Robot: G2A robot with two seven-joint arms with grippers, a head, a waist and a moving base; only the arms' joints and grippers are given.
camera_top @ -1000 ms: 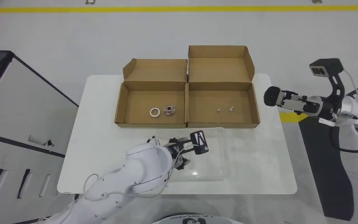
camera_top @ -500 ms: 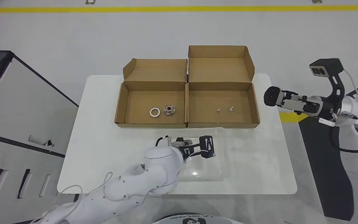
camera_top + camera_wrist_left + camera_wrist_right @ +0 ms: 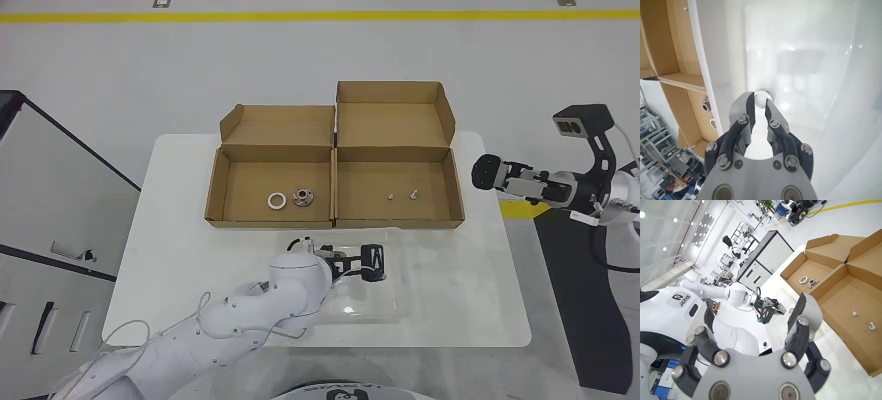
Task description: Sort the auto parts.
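Ring (image 3: pixel 762 93), seemingly just beyond left gripper (image 3: pixel 760 102)

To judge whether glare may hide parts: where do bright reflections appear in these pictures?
Left wrist view: glare spots on the clear tray, some near the metal ring ahead of the left gripper. Top view: one small highlight on the tray. Right wrist view: the cardboard boxes are evenly lit.

Shiny metal ring (image 3: pixel 769 94); matt cardboard boxes (image 3: pixel 250 192)
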